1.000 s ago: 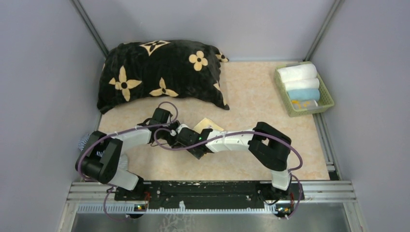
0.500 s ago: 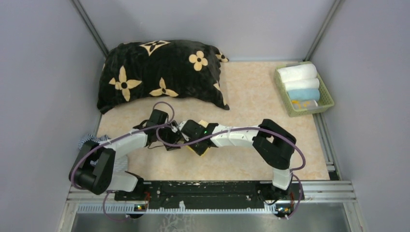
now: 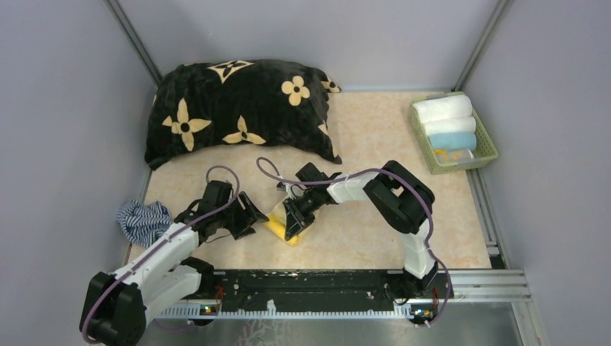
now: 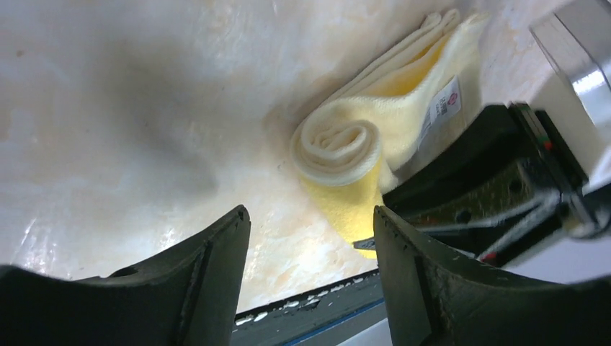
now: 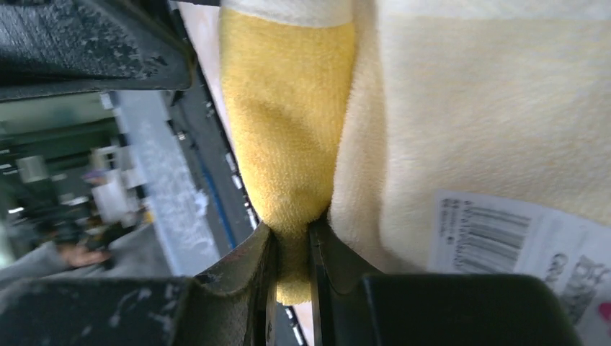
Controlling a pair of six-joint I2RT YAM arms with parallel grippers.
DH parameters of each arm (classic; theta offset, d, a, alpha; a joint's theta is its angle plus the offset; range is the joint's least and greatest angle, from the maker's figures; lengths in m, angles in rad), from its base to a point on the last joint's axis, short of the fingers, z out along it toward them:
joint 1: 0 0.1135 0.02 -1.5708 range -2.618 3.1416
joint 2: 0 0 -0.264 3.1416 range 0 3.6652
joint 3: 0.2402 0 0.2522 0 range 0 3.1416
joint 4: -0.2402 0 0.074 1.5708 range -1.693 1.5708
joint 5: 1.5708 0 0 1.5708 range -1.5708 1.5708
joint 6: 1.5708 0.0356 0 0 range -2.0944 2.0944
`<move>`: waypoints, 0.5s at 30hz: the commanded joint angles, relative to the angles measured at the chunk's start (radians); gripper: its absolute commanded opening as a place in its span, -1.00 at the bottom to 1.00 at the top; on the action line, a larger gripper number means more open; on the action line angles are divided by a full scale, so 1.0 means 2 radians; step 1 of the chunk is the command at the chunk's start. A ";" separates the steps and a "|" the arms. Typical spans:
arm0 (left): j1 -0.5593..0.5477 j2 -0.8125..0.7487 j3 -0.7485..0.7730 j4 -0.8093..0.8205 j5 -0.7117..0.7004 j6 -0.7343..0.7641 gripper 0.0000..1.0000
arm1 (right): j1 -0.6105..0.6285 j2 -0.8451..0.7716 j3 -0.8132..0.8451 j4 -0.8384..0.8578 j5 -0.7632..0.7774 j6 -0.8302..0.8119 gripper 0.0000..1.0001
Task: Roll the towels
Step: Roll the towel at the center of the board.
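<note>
The yellow towel [image 3: 278, 229], one end coiled into a loose roll, lies on the table [image 3: 375, 144] near the front edge, closer to the arm bases than a second ago. The right gripper [image 5: 292, 241] is clamped on a fold of it. The left gripper [image 4: 311, 223] has backed off leftward, jaws spread and holding nothing, just beside the roll.

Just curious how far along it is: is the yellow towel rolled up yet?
Partly rolled. The yellow towel shows a spiral at one end, the rest trails flat; the right fingers pinch its edge.
</note>
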 commanded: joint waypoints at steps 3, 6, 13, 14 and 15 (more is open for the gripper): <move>0.002 -0.039 -0.038 0.014 0.024 -0.028 0.39 | -0.044 0.055 -0.019 0.081 -0.146 0.080 -0.92; 0.002 -0.023 -0.043 0.047 0.038 -0.033 0.38 | -0.061 0.070 -0.022 0.093 -0.172 0.100 -0.90; 0.000 0.050 -0.036 0.125 0.062 -0.040 0.35 | -0.077 0.104 0.008 0.012 -0.164 0.058 -0.87; 0.000 0.060 -0.033 0.132 0.063 -0.039 0.35 | -0.077 0.105 0.011 0.006 -0.161 0.054 -0.87; 0.000 0.068 -0.030 0.136 0.063 -0.039 0.35 | -0.077 0.105 0.013 0.000 -0.158 0.050 -0.86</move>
